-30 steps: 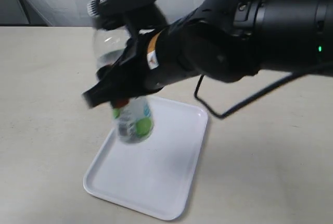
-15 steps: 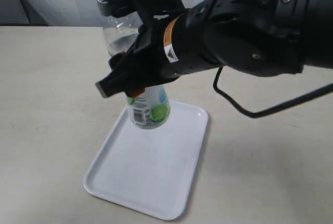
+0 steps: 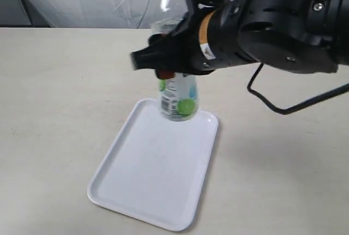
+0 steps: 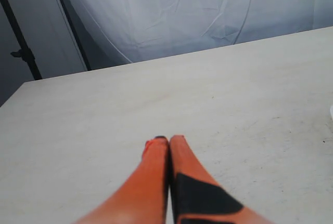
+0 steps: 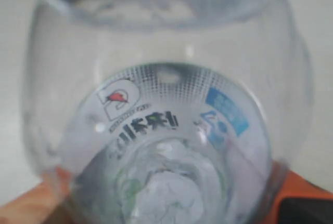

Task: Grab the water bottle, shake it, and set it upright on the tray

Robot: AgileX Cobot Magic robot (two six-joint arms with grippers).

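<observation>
While your right claw [image 3: 173, 74] clamps the bottle [image 3: 178, 100] over the far rim of the tray [image 3: 152, 191], lowering risks its base catching that rim and toppling; your left claw [image 4: 169, 143] is pinched together, empty.

Beneath the right pincer [image 3: 163, 72], the clamped water bottle [image 3: 178, 101] blocks one end of the tray [image 3: 152, 180]. The tray floor beside the pincer lies open. Ahead of the left pincer [image 4: 169, 140]: bare table [image 4: 234, 94].
</observation>
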